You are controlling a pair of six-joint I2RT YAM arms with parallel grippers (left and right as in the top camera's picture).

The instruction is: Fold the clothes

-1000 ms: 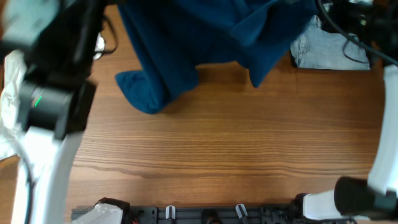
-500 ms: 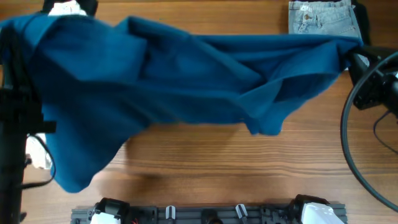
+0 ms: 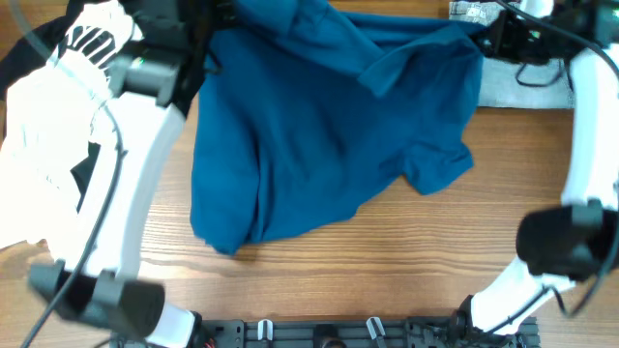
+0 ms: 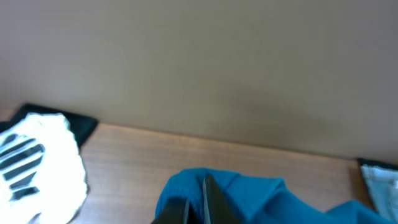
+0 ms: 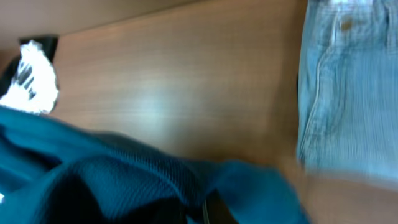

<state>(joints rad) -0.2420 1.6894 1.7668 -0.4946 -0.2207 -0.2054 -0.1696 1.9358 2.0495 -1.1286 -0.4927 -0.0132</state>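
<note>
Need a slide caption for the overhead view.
Overhead: dark-blue shirt held up over the wooden table, left hand and right hand at its far corners; jeans and striped white top at the sides.

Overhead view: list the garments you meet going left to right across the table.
white striped top → dark-blue shirt → denim jeans

My two grippers hold the dark-blue shirt [image 3: 329, 135] up over the middle of the wooden table. Light-blue jeans [image 3: 527, 89] lie at the far right corner. At the far left corner, a white striped top [image 3: 92, 39] lies against a black piece [image 4: 84, 124].
</note>
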